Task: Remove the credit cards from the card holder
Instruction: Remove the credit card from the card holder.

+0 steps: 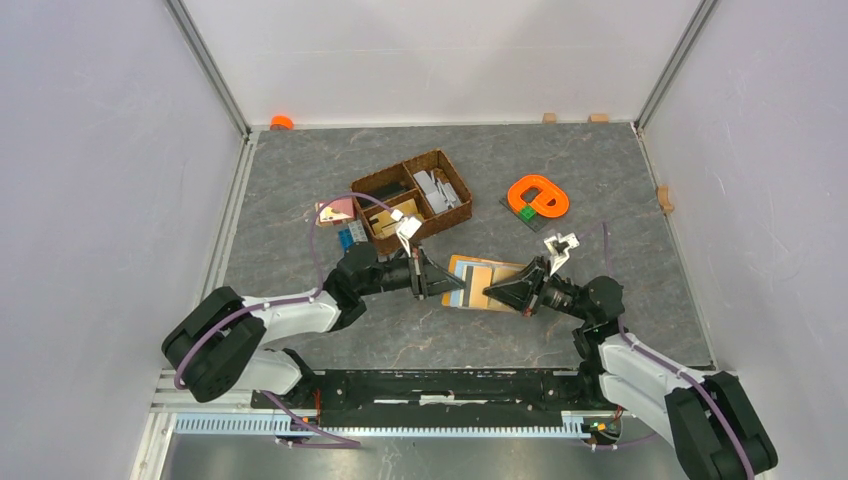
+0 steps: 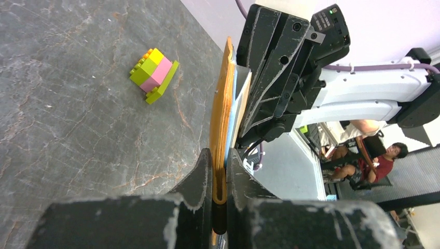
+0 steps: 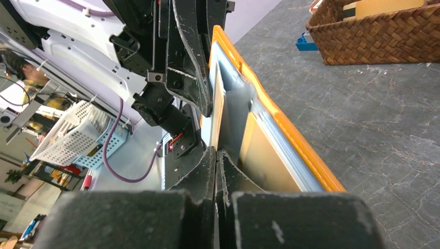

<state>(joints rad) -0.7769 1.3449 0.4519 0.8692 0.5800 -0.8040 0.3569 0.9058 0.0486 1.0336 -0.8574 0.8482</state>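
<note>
Top view: card holder (image 1: 478,272) spread open near the middle of the table (image 1: 600,170), in front of the wicker basket (image 1: 412,195), with left gripper (image 1: 443,279) and right gripper (image 1: 489,293) at opposite sides.
Left wrist: jaws clamped on the holder's orange edge; toy-brick stack (image 2: 154,75) beyond.
Right wrist: jaws drawn together at the inner pockets; cannot tell what they pinch.

basket (image 1: 396,167) behind card holder (image 1: 478,271), bare table (image 1: 450,340) nearer
</note>
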